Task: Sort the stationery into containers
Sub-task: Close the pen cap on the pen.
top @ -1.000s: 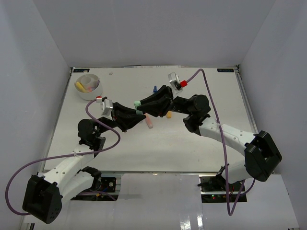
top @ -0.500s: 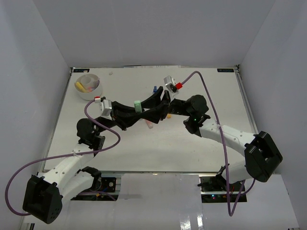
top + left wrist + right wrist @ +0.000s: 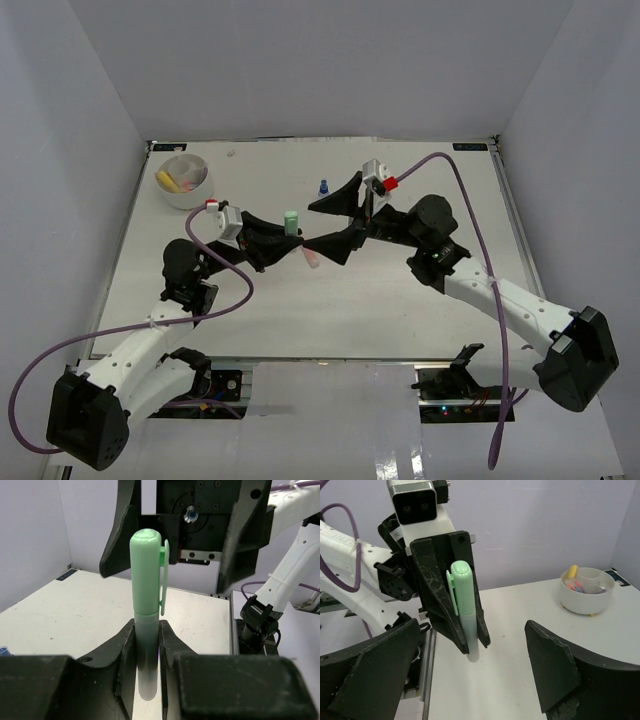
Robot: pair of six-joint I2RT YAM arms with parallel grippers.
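A mint-green marker (image 3: 291, 220) stands upright above the table's middle, with my left gripper (image 3: 288, 238) shut on its lower barrel (image 3: 146, 630). Its cap (image 3: 145, 565) and clip point up. My right gripper (image 3: 312, 226) faces it from the right, open wide, one finger on each side of the marker and clear of it (image 3: 465, 605). A pink marker (image 3: 312, 259) lies on the table under the grippers. A blue-capped bottle (image 3: 323, 187) stands behind them. The white divided tub (image 3: 186, 180) at the far left holds a yellow marker and other pens (image 3: 576, 584).
Both arms meet over the middle of the white table (image 3: 400, 300), their purple cables arching above. Grey walls close in the back and both sides. The tub stands close to the far left corner (image 3: 585, 600).
My right gripper opened, let go of the green marker and drew back to the right. The left gripper kept its grip, and the marker now stands upright in it alone.
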